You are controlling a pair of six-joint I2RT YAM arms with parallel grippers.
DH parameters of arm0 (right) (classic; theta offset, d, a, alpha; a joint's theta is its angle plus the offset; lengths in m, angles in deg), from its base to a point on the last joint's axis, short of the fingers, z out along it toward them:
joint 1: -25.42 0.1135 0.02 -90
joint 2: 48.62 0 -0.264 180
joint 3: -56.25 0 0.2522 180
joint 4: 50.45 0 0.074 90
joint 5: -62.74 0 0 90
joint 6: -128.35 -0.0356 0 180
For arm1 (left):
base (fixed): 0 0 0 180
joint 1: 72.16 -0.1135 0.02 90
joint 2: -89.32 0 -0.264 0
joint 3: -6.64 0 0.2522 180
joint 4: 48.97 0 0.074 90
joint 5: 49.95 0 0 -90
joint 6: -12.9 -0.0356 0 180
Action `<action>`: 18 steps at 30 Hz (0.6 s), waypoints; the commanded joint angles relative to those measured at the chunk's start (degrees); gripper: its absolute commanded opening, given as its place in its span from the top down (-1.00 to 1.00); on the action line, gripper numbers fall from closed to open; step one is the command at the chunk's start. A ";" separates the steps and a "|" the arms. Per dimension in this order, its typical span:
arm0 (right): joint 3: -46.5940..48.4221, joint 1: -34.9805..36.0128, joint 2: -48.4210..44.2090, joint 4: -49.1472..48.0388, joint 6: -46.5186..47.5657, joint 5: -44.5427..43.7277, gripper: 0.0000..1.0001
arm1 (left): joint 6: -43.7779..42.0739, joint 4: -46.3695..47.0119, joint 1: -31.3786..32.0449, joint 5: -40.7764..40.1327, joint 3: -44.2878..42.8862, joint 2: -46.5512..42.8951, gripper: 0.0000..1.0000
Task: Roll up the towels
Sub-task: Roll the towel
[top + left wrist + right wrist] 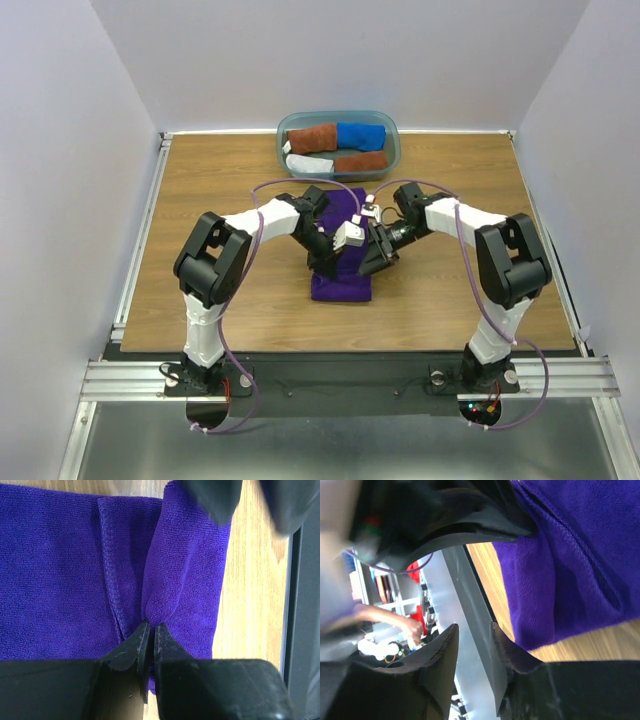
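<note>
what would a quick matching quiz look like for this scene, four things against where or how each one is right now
Things:
1. purple towel
2. blue towel
3. left gripper
4. right gripper

Places or states:
A. fingers apart, nothing between them
B. inside the tub at the far end of the table
C. lying on the table, near the middle
D. pinched shut on a raised fold of the purple towel

Pairs: 1-C, 2-B, 3-D, 4-A
</note>
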 commanded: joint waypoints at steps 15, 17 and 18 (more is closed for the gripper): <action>-0.34 2.76 12.17 -7.16 -3.16 -10.52 0.44 | -4.09 -1.15 -4.10 -3.80 1.82 -4.80 0.22; -0.16 2.76 12.43 -7.16 -3.16 -10.70 0.45 | -4.09 -0.71 -6.12 -4.77 2.88 -6.20 0.08; -0.07 2.76 12.52 -7.16 -4.55 -10.43 0.45 | -4.01 0.16 -7.78 -5.46 3.32 -6.82 0.08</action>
